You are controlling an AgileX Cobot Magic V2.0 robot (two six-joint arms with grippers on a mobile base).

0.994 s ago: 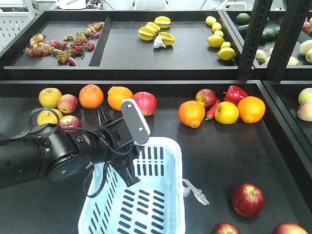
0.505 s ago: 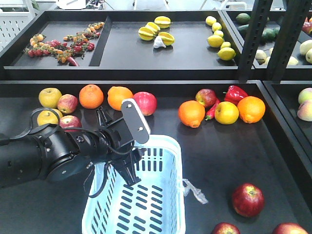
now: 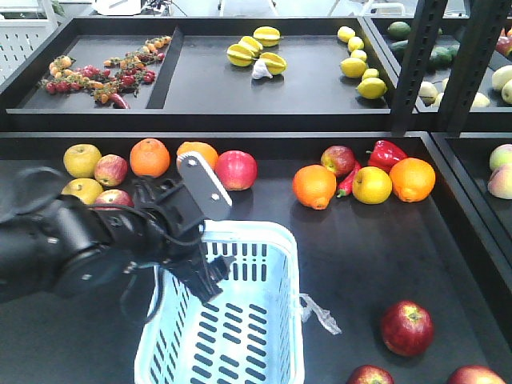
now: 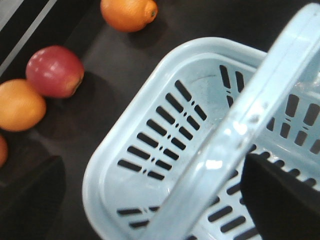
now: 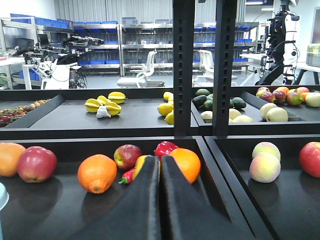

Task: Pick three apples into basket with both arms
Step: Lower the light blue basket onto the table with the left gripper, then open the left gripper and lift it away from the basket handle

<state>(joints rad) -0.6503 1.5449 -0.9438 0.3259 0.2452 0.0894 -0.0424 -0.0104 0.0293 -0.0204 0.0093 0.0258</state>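
Black shelf trays fill the front view, with a workshop of blue-binned racks and chairs behind them in the right wrist view. On the near tray, low in the middle, stands the basket (image 3: 260, 264), pale blue with slotted walls. As far as both the front and left wrist views show, nothing lies inside it (image 4: 131, 112). The three dark red apples (image 3: 406, 328) rest on the tray to its right, well apart from it, one whole and two cut off by the bottom edge, so by my reading no apple has been loaded and all three picks remain. The left arm (image 3: 72, 248) reaches in from the left, its grey plate (image 3: 204, 180) tilted above the basket's far rim. The left gripper (image 3: 206, 280) dips just inside the far-left part of the basket, under the handle (image 4: 240, 130). One dark finger shows beside that handle in the wrist view, and the jaws are opening to let go of it. The right gripper (image 5: 160, 159) has its fingers pressed together on nothing and points toward the back row. That row holds an orange (image 3: 314, 186), a red pepper (image 3: 386, 152), a yellow apple (image 3: 373, 185) and another red apple (image 3: 237, 170). Starfruit (image 3: 256, 50) and lemons (image 3: 358, 64) sit on the upper tray.
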